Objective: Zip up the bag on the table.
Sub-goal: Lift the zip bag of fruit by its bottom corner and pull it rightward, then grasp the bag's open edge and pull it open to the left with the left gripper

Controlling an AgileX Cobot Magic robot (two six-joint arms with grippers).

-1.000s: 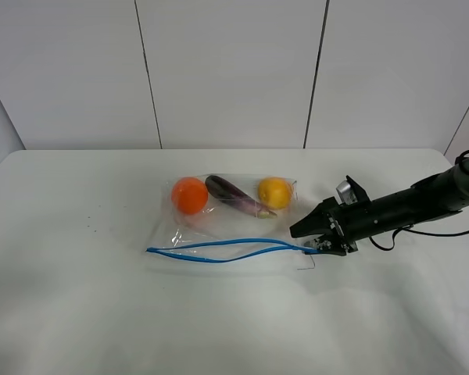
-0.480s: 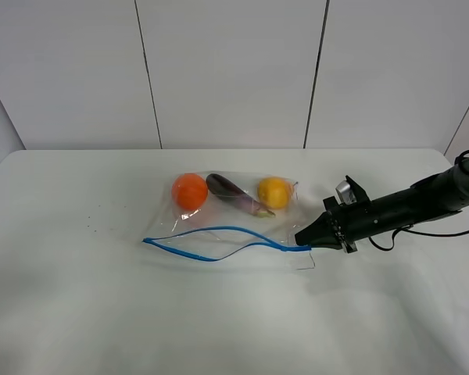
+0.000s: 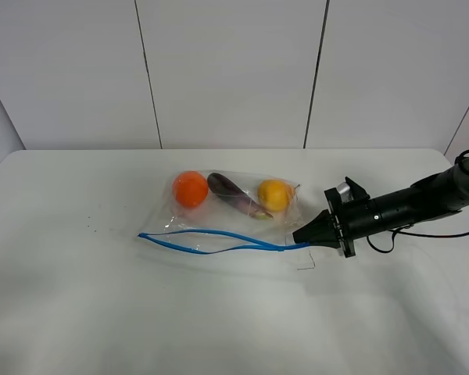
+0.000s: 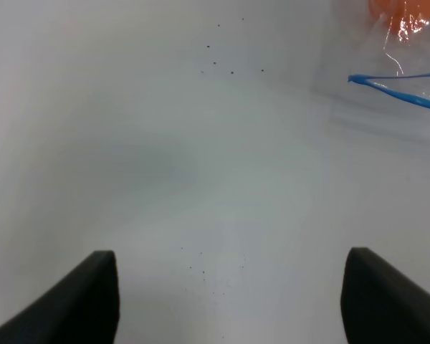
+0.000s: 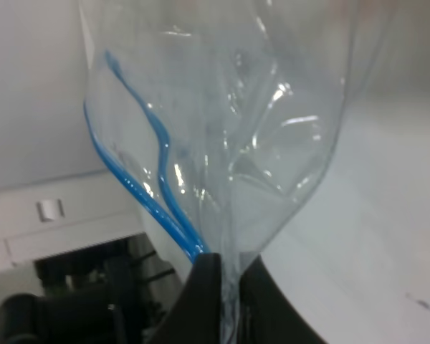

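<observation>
The clear plastic bag (image 3: 234, 219) lies on the white table (image 3: 102, 312), with an orange fruit (image 3: 190, 188), a purple eggplant (image 3: 234, 194) and a yellow fruit (image 3: 273, 194) showing through. Its blue zipper strip (image 3: 211, 238) gapes open along the near edge. My right gripper (image 3: 303, 238) is shut on the bag's right corner at the zipper's end; the right wrist view shows the pinched plastic (image 5: 226, 215) and blue strip (image 5: 147, 193). My left gripper (image 4: 229, 301) is open over bare table, apart from the bag's left corner (image 4: 398, 79). The left arm is out of the exterior view.
A white panelled wall (image 3: 234, 70) stands behind the table. Small dark specks (image 4: 226, 64) mark the tabletop left of the bag. A thin wire-like mark (image 3: 306, 263) lies on the table just below the right gripper.
My right gripper closed on the bag's right corner and lifted it slightly. The zipper strip shifted and its left end moved left. The produce barely moved.
</observation>
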